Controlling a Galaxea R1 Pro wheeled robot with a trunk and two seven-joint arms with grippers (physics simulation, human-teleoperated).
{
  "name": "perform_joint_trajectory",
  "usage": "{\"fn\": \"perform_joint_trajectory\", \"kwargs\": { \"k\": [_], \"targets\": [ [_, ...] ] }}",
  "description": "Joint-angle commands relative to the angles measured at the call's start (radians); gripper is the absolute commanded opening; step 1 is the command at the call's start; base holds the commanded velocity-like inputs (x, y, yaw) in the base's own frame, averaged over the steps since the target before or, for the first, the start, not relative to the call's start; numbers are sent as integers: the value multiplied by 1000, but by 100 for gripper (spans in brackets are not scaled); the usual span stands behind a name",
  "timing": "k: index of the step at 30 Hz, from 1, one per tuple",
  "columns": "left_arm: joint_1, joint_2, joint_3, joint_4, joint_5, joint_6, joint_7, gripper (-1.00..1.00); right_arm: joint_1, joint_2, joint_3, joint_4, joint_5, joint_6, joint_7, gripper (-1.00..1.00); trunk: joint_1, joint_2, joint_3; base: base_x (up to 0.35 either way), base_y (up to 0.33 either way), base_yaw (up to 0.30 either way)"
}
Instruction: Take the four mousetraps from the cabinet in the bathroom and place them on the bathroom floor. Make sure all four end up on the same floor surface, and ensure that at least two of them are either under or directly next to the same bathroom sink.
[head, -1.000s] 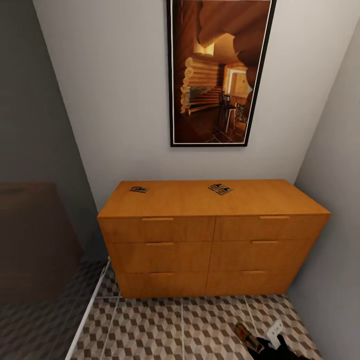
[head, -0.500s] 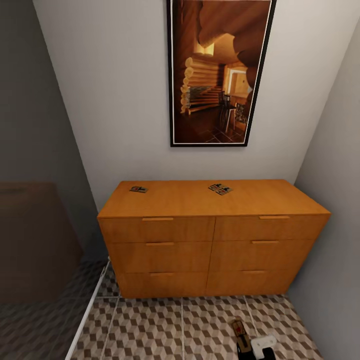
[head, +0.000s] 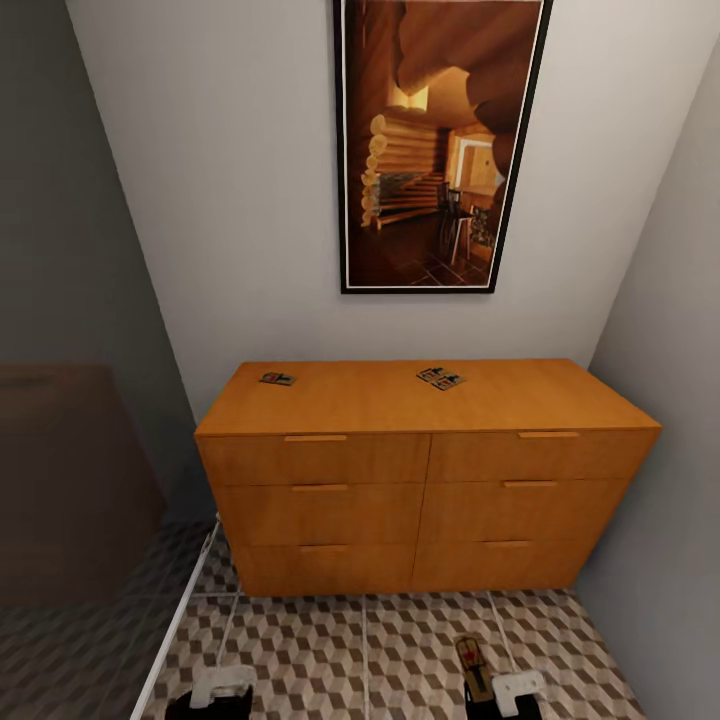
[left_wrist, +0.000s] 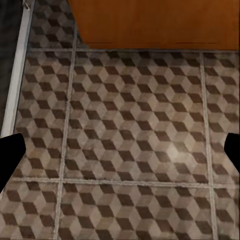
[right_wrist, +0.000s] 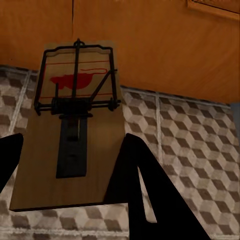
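I'm holding one mousetrap (right_wrist: 75, 125) flat in my right hand (head: 497, 692), a tan board with dark wire and a red mark, hanging over the cube-patterned bathroom floor (head: 370, 650) in front of the orange-brown cabinet (head: 425, 470). A pair of mousetraps (head: 440, 378) is lying touching on the cabinet top, and a single mousetrap (head: 277, 379) is sitting well apart near its left end.

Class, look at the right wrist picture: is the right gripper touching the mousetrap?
Touching. In the right wrist view, the right gripper has its dark fingers closed against the mousetrap.
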Motion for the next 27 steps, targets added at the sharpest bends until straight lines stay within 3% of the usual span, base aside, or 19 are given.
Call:
{"fn": "perform_joint_trajectory", "kwargs": {
  "k": [1, 5, 11, 18, 25, 27],
  "targets": [
    [1, -3, 0, -36, -1, 33, 2, 100, -1, 2, -5, 1, 7, -3, -3, -100, 0, 0, -1, 0, 0, 0],
    [0, -10, -5, -265, 0, 192, 1, 100, -1, 0, -5, 1, 8, -7, -2, -100, 0, 0, -1, 0, 0, 0],
    [0, -15, -27, -443, -2, 309, 1, 100, -1, -9, -6, 2, 7, -18, 11, -100, 0, 0, -1, 0, 0, 0],
    [-18, -63, -38, -478, -5, 376, 2, 100, -1, -26, -6, 2, 6, -42, 54, -100, 0, 0, -1, 0, 0, 0],
    [-138, -80, -40, -481, -5, 496, 2, 100, -1, -33, -7, 2, 5, -43, 56, -100, 0, 0, -1, 0, 0, 0],
    [-202, -85, -40, -481, -5, 548, 2, 100, -1, -44, -7, 2, 5, -43, 56, -100, 0, 0, -1, 0, 0, 0]
  ]
}}
